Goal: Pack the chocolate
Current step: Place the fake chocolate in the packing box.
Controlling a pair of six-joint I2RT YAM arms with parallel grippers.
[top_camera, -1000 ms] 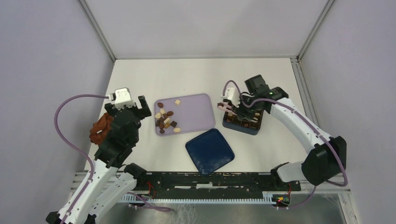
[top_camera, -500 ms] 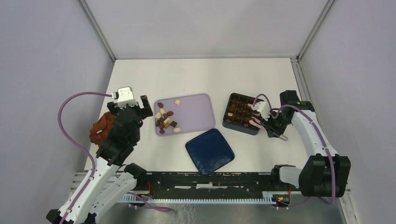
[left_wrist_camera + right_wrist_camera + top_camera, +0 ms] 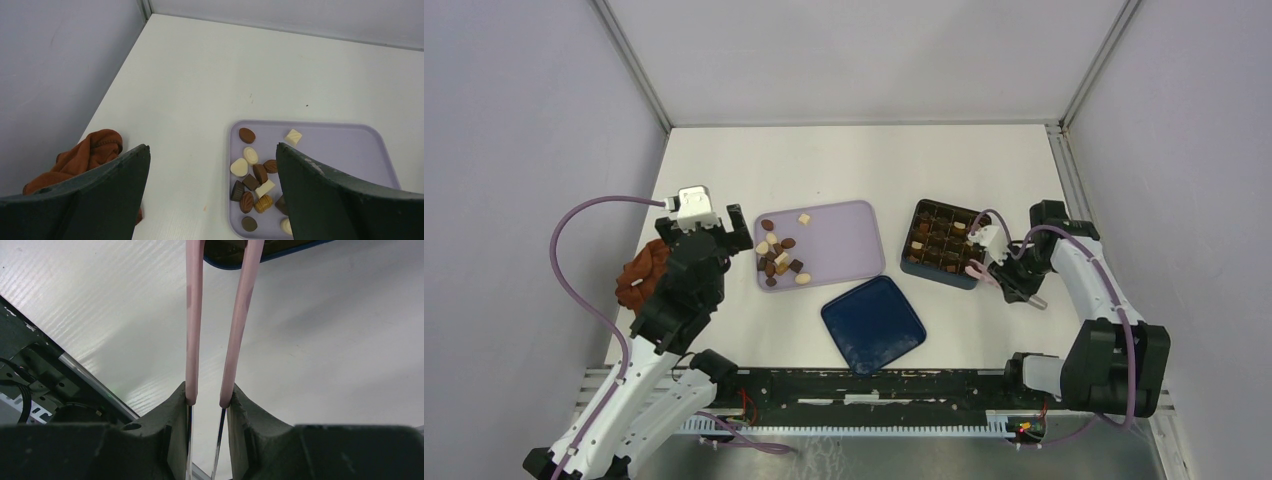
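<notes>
Top external view, 2 arms at 1 white table (image 3: pixel 844 165).

L gripper (image 3: pixel 211 150): fingers spread as wide as they go, holding nothing, hanging betw. 1 crumpled reddish-brown cloth (image 3: pixel 87 157) and 1 lavender rectangular plastic tray (image 3: pixel 350 155).

Small dark-brown, mid-brown and cream chocolate pieces (image 3: pixel 252 175): approx. 14 loose ones clustered at the tray's left end; 2 are partly hidden by a finger.

More pieces sit in 1 dark-blue square gridded box (image 3: pixel 939 243), right of the tray; count not legible.

1 dark-blue square lid (image 3: pixel 873 324) lies flat near the tray's near-right corner.

R gripper (image 3: pixel 206 397): fingers part-closed, clamping 1 pair of pink plastic tongs (image 3: pixel 192 315). The 2 tong arms reach to the box's edge. Can't tell if the tips hold a piece.
</notes>
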